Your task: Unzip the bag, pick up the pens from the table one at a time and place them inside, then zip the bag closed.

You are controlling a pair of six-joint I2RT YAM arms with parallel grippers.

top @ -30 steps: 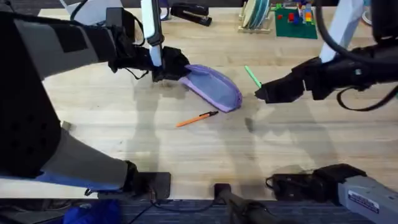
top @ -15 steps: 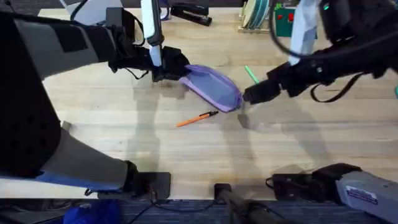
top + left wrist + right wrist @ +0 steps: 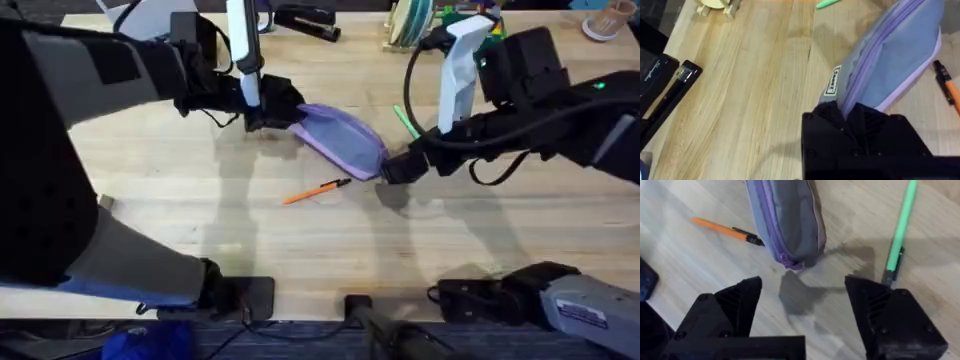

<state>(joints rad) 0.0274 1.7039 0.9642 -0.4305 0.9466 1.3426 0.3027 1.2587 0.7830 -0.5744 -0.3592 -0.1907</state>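
1. Bag [image 3: 345,141]: lavender fabric with a deeper purple zipper line and a small white label.
2. Pens: one orange [image 3: 312,191], one bright green [image 3: 404,121], both dark-tipped.
3. Bench [image 3: 300,250]: pale wood, streaked grain.
4. Pincers [image 3: 802,305]: black.

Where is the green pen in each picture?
Overhead: the green pen lies on the table just behind the purple bag's right end.
Left wrist: its tip peeks in at the top edge.
Right wrist: it runs along the upper right.
Shared landmark: the purple bag.
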